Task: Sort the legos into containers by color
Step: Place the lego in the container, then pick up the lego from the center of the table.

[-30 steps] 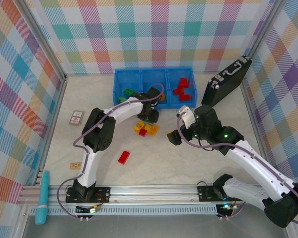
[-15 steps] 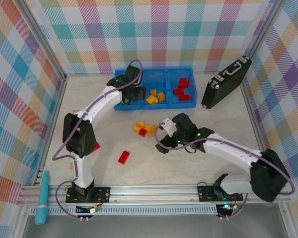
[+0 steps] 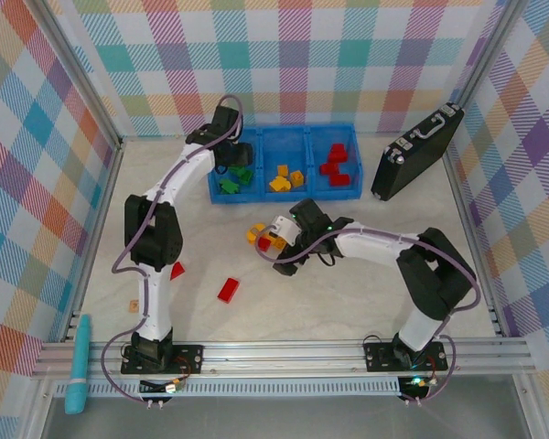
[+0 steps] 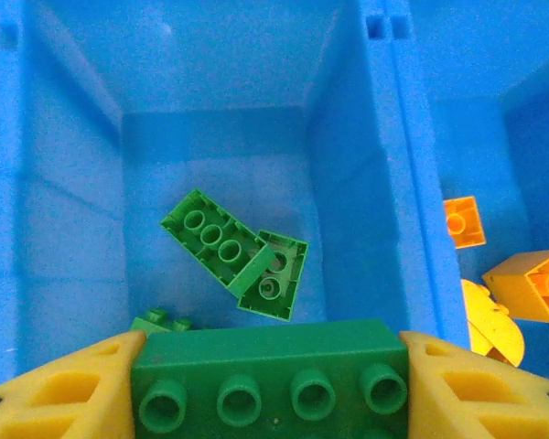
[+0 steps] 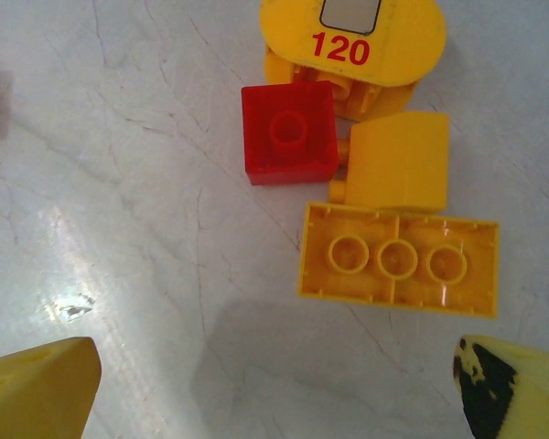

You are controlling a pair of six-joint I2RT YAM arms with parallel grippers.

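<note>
Pale table [image 5: 119, 183]: left claw [image 4: 270, 389] grips one green lego [image 4: 270, 357]; right claw [image 5: 274, 384] spread, empty.

Bright, even overhead light fills the top view, and only faint, soft shadows lie on the pale bench [image 3: 348, 302]. In the right wrist view the bench carries a small white glare patch at middle left and a broad soft shadow at lower centre, while the fingers [image 5: 37, 395] of the right gripper [image 5: 276, 393] blur in the bottom corners. The left wrist view is sharp deep inside the saturated blue tray [image 4: 357, 201], slightly softer on the green brick [image 4: 270, 366] along the bottom edge, and paler and washed out at upper right.
</note>
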